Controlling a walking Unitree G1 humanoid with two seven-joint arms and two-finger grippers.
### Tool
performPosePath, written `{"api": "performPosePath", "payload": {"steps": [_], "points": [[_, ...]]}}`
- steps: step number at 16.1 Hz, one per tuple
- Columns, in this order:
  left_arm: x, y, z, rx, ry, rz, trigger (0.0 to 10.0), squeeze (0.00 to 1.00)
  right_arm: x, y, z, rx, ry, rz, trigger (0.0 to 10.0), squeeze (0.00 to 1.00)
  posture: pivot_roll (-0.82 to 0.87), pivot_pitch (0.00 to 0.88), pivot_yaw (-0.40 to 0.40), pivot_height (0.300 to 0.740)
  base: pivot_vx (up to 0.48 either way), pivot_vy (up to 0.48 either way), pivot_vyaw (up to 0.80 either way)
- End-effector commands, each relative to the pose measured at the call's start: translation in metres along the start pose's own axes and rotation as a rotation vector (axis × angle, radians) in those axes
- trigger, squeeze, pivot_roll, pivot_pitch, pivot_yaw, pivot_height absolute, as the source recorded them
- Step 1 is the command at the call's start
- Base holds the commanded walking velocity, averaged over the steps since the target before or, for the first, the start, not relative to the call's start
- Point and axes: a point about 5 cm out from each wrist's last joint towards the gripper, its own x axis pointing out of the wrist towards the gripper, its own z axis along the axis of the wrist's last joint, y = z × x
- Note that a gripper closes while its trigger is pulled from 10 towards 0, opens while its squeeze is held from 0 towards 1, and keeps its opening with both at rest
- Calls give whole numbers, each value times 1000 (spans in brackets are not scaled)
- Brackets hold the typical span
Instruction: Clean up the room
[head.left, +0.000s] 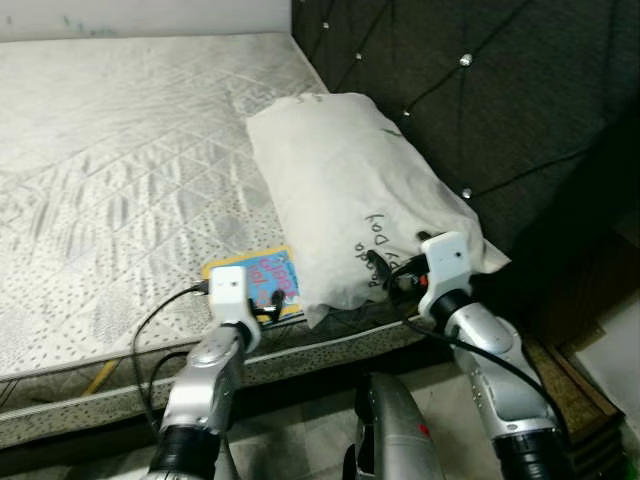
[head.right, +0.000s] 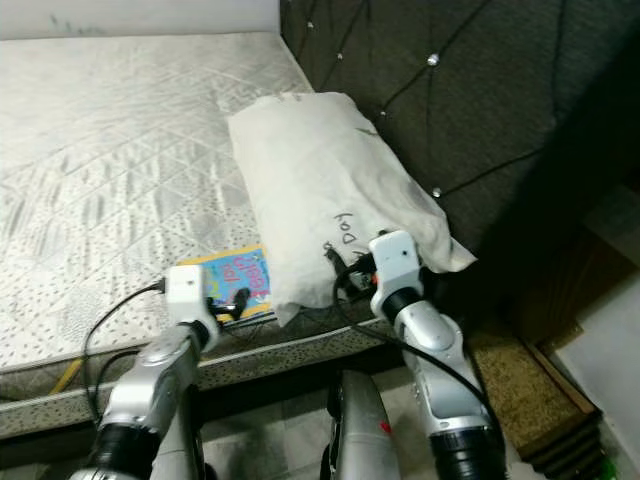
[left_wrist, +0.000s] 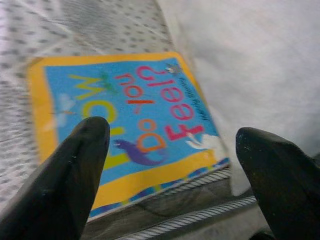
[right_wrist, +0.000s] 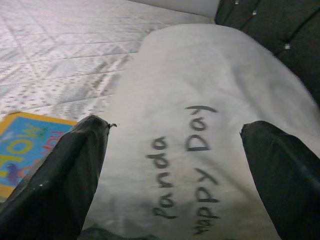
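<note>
A picture book (head.left: 272, 274) with a blue cover and yellow border lies flat near the mattress's front edge, one side tucked under a white pillow (head.left: 345, 180). The pillow carries black handwriting and leans toward the headboard. My left gripper (head.left: 267, 299) hovers just before the book's near edge, open; in the left wrist view the book (left_wrist: 135, 120) lies between and beyond the spread fingers of the left gripper (left_wrist: 170, 132). My right gripper (head.left: 386, 273) is at the pillow's near end, open, and the pillow (right_wrist: 200, 95) spans the gap of the right gripper (right_wrist: 175, 125).
The grey quilted mattress (head.left: 120, 150) stretches away to the left and back. A dark tufted headboard (head.left: 480, 90) rises on the right, with a low brown ledge (head.left: 575, 385) beside the bed. Black cables loop from both wrists over the bed's edge.
</note>
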Motion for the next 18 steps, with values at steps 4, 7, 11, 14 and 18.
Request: {"api": "performPosePath", "payload": {"steps": [4,7,11,14,18], "points": [[-11,-1,8,-23,-7,49,10000,1000,-5,4,-2,33,15,13,10000,0,-74,2,-58,548,0,0,0],[-11,-11,8,-53,35,37,10000,957,-5,0,-3,19,35,-7,10000,0,-83,6,-49,528,0,0,0],[-5,-13,-2,-66,118,17,10000,0,-4,6,-1,10,22,26,10000,0,-88,0,-50,523,0,0,0],[-3,-13,-3,-73,131,33,10000,0,-2,4,0,12,21,20,10000,0,-88,0,-53,504,0,0,0],[3,-4,-6,-161,154,70,10000,0,-1,4,1,8,17,21,10000,0,-88,0,-54,504,0,0,0]]}}
